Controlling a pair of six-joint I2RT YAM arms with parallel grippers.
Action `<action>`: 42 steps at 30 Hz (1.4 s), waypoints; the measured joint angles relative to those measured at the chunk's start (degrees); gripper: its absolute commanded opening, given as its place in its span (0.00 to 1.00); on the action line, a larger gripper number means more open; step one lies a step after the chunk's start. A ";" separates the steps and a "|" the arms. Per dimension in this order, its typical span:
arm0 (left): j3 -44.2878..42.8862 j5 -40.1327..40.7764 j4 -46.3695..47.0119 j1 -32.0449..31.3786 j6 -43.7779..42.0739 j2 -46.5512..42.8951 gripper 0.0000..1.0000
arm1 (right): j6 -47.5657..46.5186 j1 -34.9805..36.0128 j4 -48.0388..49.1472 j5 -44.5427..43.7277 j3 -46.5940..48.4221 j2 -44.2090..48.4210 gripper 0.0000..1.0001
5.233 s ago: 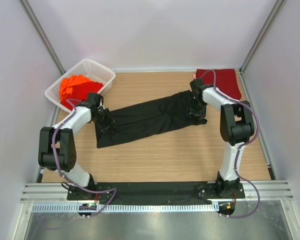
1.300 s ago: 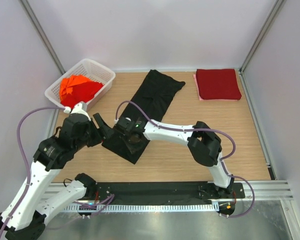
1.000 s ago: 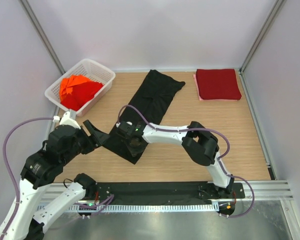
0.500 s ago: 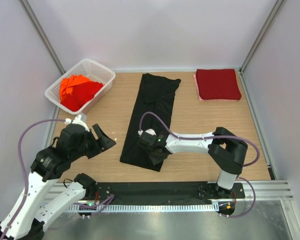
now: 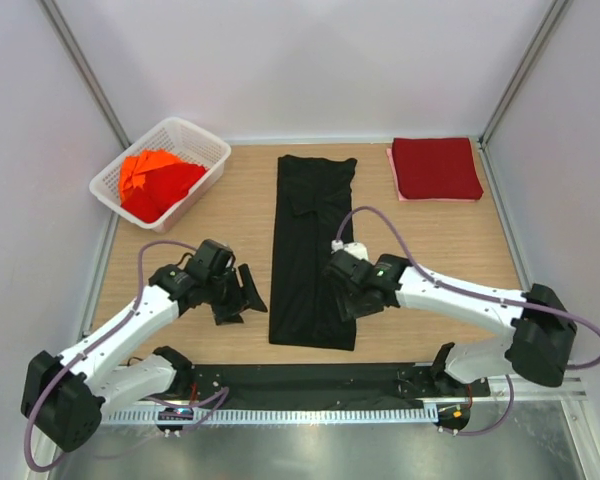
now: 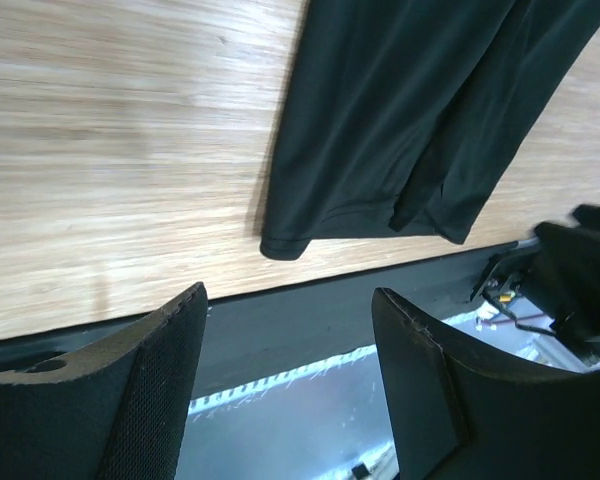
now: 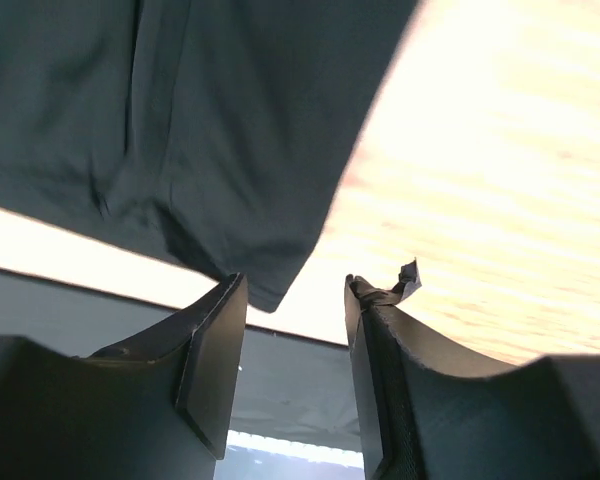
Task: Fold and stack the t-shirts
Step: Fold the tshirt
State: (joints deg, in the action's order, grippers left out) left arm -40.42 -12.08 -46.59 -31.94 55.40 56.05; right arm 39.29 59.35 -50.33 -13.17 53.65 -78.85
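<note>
black t-shirt (image 5: 312, 250) pulled straight since a second ago, a long strip between both tools. right gripper (image 5: 347, 303) has let go, jaws part-spread, hem corner just off its tips. left gripper (image 5: 247, 298) wide, empty. ready for cross-fold.

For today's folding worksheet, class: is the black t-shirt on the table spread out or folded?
Partly folded: the black t-shirt lies flat as one long narrow strip, sides turned in, overlapping layers visible.
</note>
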 measured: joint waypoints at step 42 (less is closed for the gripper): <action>12.26 -10.36 22.86 -6.58 6.14 17.31 0.46 | 4.55 -21.59 11.17 29.31 -20.33 10.29 0.61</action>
State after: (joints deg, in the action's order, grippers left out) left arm -28.16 -22.44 -23.73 -38.52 61.54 73.36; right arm 43.83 37.76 -39.16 16.14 33.32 -68.55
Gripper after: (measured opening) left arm 0.483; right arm 0.608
